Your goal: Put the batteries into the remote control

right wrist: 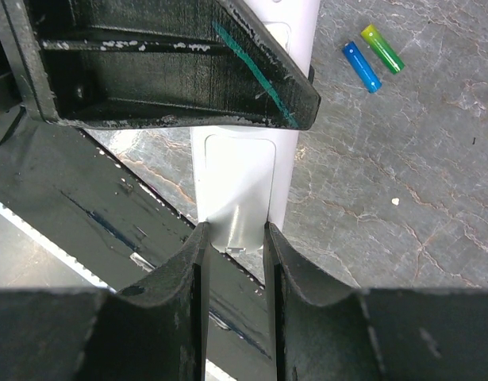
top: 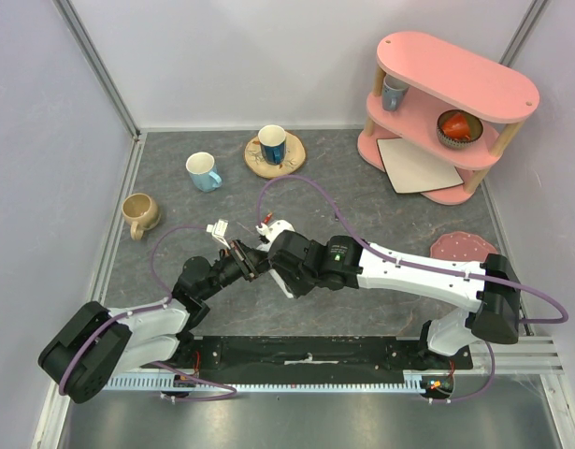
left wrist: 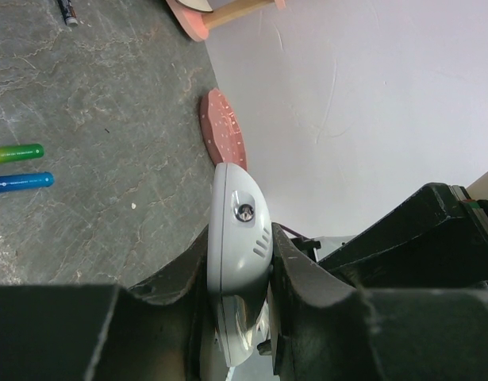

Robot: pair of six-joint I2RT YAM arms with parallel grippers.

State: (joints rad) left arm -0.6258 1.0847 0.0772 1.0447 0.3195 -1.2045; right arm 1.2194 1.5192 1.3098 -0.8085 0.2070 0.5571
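The white remote control (left wrist: 237, 238) stands edge-on between my left gripper's (left wrist: 240, 246) fingers, which are shut on it; its rounded end with the small lens points away. In the right wrist view the remote's back (right wrist: 237, 178) shows a rectangular cover panel. My right gripper (right wrist: 236, 234) is shut on the remote's near end, one fingertip on each long edge. In the top view both grippers (top: 242, 254) (top: 268, 254) meet mid-table and partly hide the remote. A blue battery (right wrist: 361, 67) and a green-yellow battery (right wrist: 382, 48) lie side by side on the table; both also show in the left wrist view (left wrist: 21, 182) (left wrist: 17, 152).
A dark battery (left wrist: 67, 12) lies further off. A beige mug (top: 139, 214), a light blue mug (top: 204, 172) and a blue mug on a wooden coaster (top: 273, 145) stand at the back left. A pink shelf (top: 446, 112) stands at the back right, a pink plate (top: 463, 248) in front.
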